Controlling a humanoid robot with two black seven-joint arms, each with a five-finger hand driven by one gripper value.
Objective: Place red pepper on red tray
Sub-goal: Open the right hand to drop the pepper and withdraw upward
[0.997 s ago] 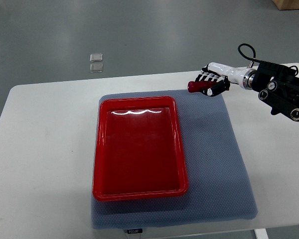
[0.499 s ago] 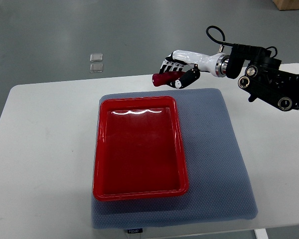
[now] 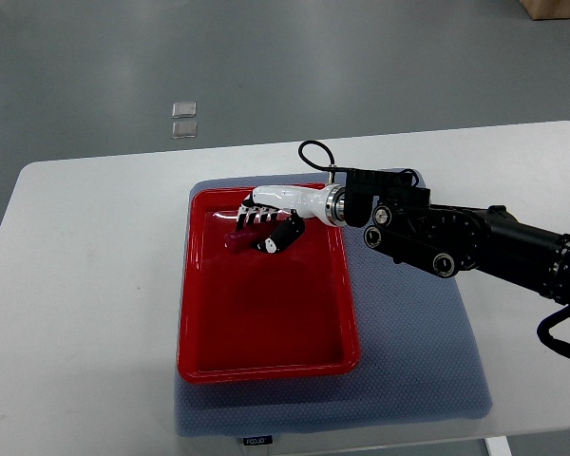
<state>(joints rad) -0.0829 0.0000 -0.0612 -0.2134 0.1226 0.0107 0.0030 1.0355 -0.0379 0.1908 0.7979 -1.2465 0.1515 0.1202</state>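
A red tray [image 3: 262, 361] lies on a grey mat in the middle of the white table. My right hand [image 3: 263, 228], white with black fingertips, reaches in from the right on a black arm and hovers over the tray's far half. Its fingers are curled around a red pepper [image 3: 237, 241], whose left end sticks out past the fingers just above the tray floor. Whether the pepper touches the tray I cannot tell. The left arm does not show.
The grey mat [image 3: 418, 361] extends well right of the tray. The black arm [image 3: 456, 242] crosses the mat's upper right. Two small clear squares [image 3: 183, 119] lie on the floor beyond the table's far edge.
The right hand has carried the pepper leftward and toward me, from beyond the mat's far right corner to over the tray's far half, and has come lower.
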